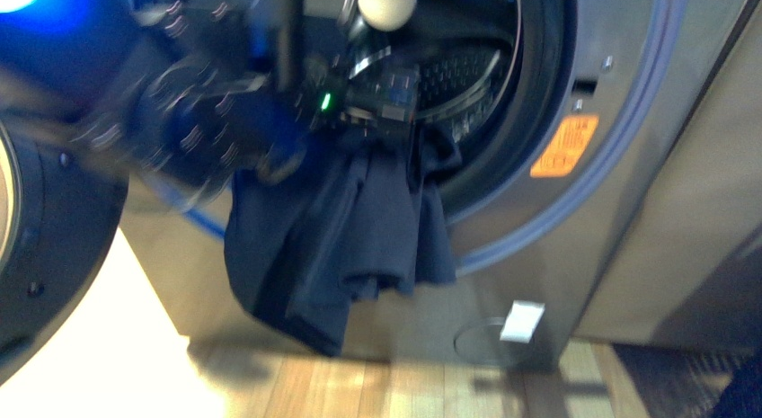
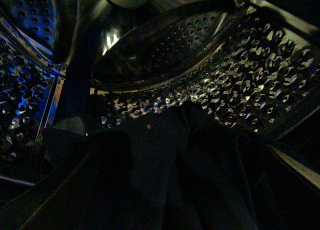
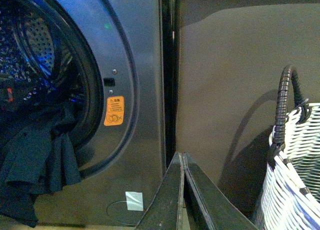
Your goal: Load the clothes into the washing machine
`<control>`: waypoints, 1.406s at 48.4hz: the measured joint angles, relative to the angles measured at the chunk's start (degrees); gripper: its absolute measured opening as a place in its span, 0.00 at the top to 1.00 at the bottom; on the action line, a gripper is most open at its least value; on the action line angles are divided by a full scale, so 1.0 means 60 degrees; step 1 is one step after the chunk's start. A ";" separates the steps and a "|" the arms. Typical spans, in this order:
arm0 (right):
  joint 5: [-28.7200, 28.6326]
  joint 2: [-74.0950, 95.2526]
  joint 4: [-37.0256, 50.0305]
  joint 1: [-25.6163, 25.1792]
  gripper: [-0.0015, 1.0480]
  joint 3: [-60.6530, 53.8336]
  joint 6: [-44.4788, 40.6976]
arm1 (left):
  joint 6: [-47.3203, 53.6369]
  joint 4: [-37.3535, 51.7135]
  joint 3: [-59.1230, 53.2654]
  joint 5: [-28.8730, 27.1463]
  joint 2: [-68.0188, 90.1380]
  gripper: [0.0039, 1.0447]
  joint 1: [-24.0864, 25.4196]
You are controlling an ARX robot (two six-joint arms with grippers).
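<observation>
The washing machine (image 1: 629,211) is a silver-grey front-loader with its porthole open. The dark navy clothes (image 1: 341,238) hang out over the gasket and down the front panel. My left gripper (image 1: 386,90) is reaching into the porthole, open at the upper part of the clothes. In the left wrist view the perforated steel drum (image 2: 240,79) surrounds dark folds of the clothes (image 2: 165,165); the jaws themselves are lost in the dark. My right gripper (image 3: 182,156) is shut and holds nothing, off to the right of the washing machine (image 3: 145,64), with the clothes (image 3: 40,155) draped from the opening.
The machine's round door (image 1: 45,238) stands open at the left. An orange sticker (image 1: 564,146) sits beside the porthole. A white woven basket (image 3: 295,180) with a dark handle stands right of my right gripper. A brown panel (image 3: 225,64) adjoins the machine. The floor (image 1: 404,382) is wooden.
</observation>
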 joint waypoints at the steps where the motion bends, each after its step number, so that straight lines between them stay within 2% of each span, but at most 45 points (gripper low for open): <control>1: 0.0000 0.0000 0.0000 0.0000 0.98 0.0000 0.0000 | 0.0000 0.0058 -0.0120 0.0022 -0.0124 0.06 0.0000; 10: 0.0000 0.0000 0.0000 0.0000 0.98 0.0000 0.0000 | 0.0047 0.0379 -0.1392 0.0433 -0.1705 0.06 -0.0029; 21: 0.0000 0.0000 0.0000 0.0000 0.98 0.0000 0.0000 | -0.0029 -0.0211 -0.2415 0.1002 -0.3526 0.06 -0.0189; 50: 0.0000 0.0000 0.0000 0.0000 0.98 0.0000 0.0000 | 0.0033 -0.3275 -0.2310 0.1585 -0.8069 0.06 -0.0539; 53: -0.0004 0.0000 0.0000 0.0000 0.98 0.0000 0.0000 | -0.0372 -0.4524 -0.2167 -0.0455 -0.8513 0.16 -0.0707; 57: 0.0004 0.0000 0.0000 0.0000 0.98 0.0000 0.0000 | -0.0652 -0.5067 -0.2827 -0.2106 -0.9122 0.27 -0.0561; 61: 0.0000 0.0000 0.0000 0.0000 0.98 0.0000 0.0000 | -0.0809 -0.4812 -0.3942 -0.2229 -0.9828 0.41 -0.0138; 68: 0.0000 0.0000 0.0000 0.0000 0.98 0.0000 0.0000 | -0.0940 -0.4124 -0.6142 -0.1406 -1.1030 0.74 0.0885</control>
